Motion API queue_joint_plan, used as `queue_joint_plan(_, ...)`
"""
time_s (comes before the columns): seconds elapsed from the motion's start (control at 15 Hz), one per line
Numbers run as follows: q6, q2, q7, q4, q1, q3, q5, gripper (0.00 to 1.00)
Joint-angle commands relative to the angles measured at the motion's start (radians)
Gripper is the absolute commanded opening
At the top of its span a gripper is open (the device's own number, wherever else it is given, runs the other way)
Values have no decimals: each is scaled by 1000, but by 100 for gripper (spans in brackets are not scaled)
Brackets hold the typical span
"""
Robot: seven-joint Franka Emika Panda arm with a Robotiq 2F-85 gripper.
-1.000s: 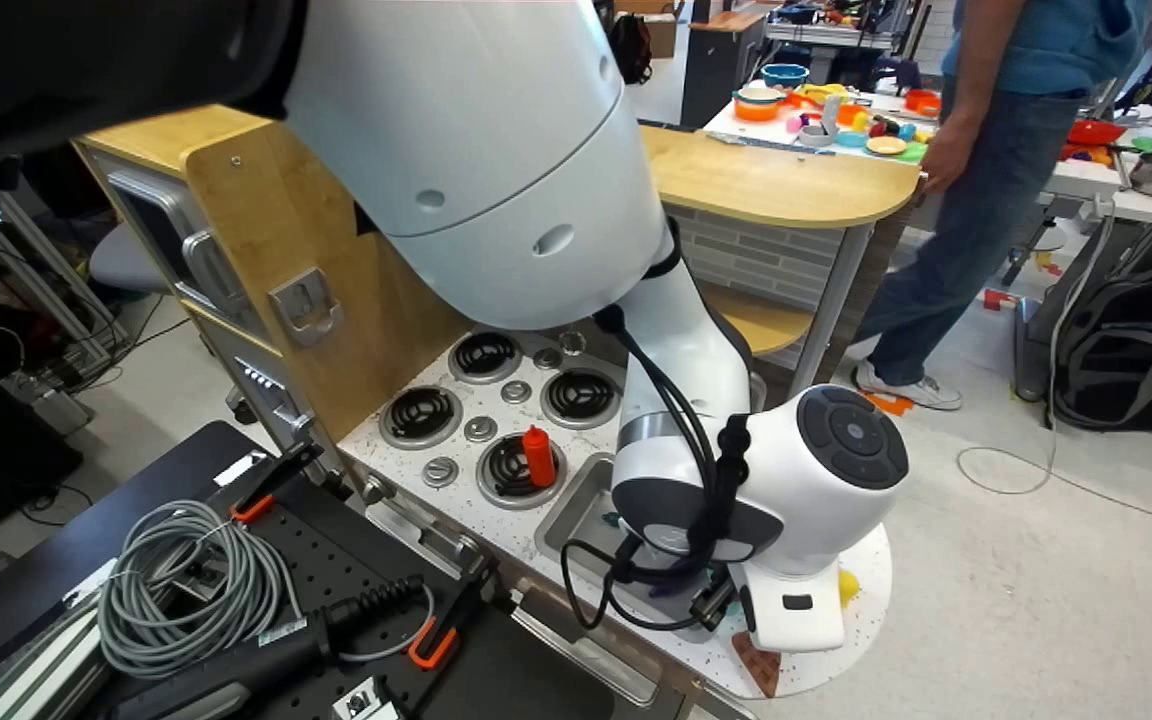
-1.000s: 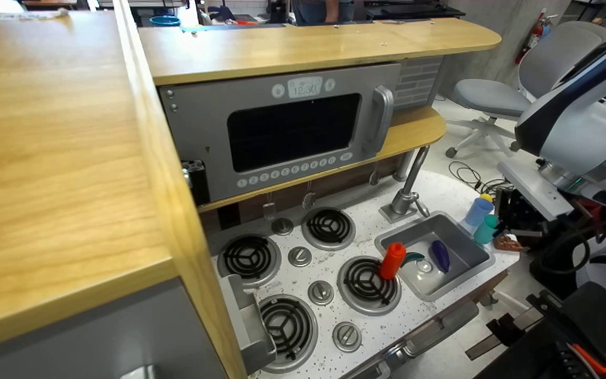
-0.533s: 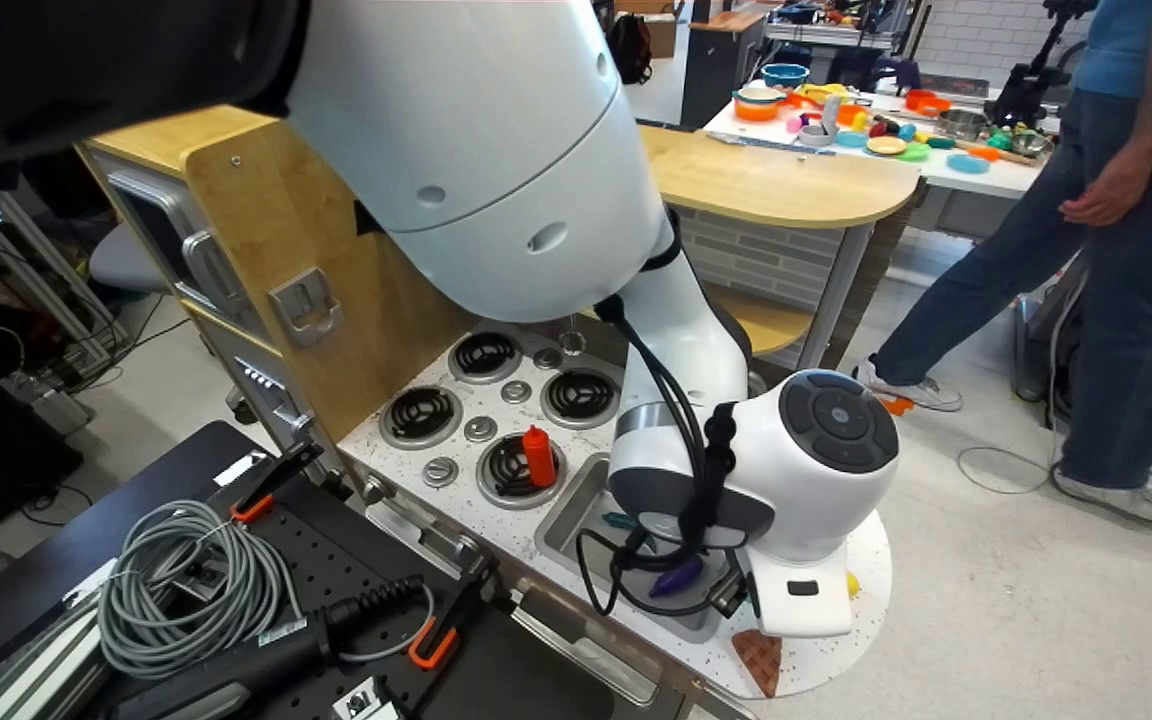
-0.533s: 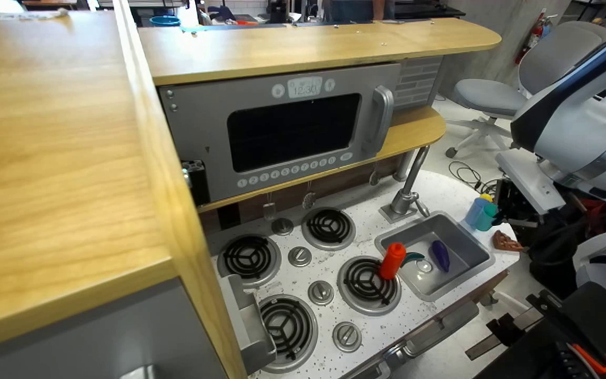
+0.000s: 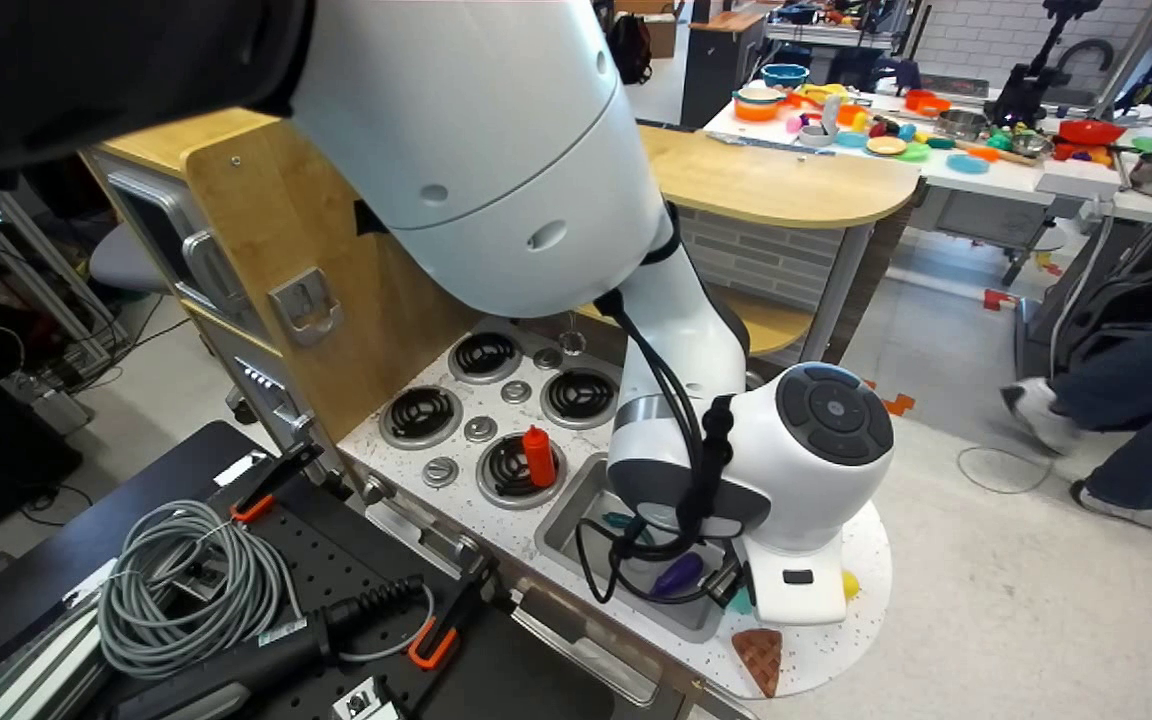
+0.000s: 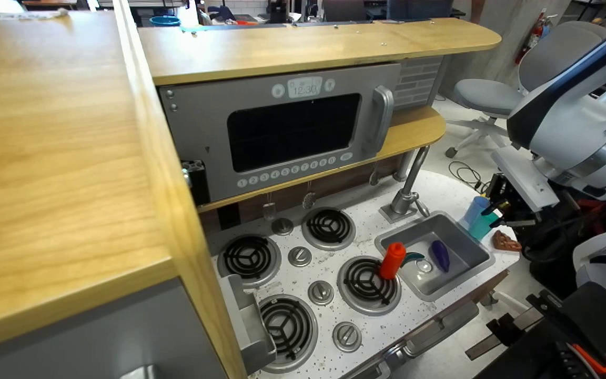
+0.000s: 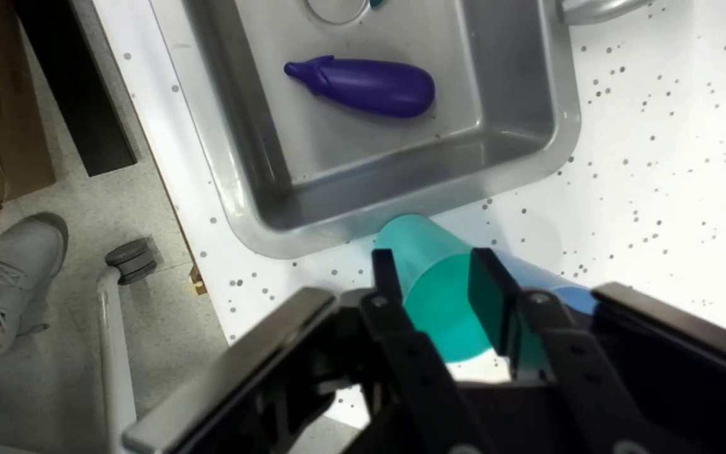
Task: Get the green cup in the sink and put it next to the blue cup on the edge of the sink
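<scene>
The green cup [image 7: 445, 315] is at the sink's end, mouth toward the wrist camera. It also shows in both exterior views [image 6: 481, 227] [image 5: 741, 600]. My gripper [image 7: 433, 255] has its fingers at both sides of the cup's rim, and is opening. The blue cup [image 7: 530, 271] stands beside it on the counter, just past the right finger; in an exterior view it overlaps the green cup [image 6: 474, 209]. The sink [image 7: 350, 233] borders the green cup's base. Whether the base rests on the counter is unclear.
A purple eggplant [image 7: 369, 88] and a dark teal piece [image 6: 412, 257] lie in the sink. The faucet [image 6: 405, 195] rises behind it. A brown cone [image 5: 760, 660] and a yellow piece [image 5: 850, 585] are near the counter's end. A red bottle [image 5: 539, 456] stands on a burner.
My gripper and the green cup have shifted toward the blue cup; over the last half second the cup also moved slightly closer to the sink's rim. A person has walked away in the background.
</scene>
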Motion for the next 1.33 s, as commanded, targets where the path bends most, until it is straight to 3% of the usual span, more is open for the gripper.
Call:
queue_joint_plan(0.0,17,19,-19,28,-16,19,39,66)
queue_joint_plan(0.27,10,15,-15,24,-11,15,34,96)
queue_joint_plan(0.33,-12,9,-10,17,-2,8,21,99)
queue_joint_plan(0.8,-259,-59,-155,-97,57,5,-109,100)
queue_joint_plan(1.27,-412,-172,-195,-192,160,-32,-384,100)
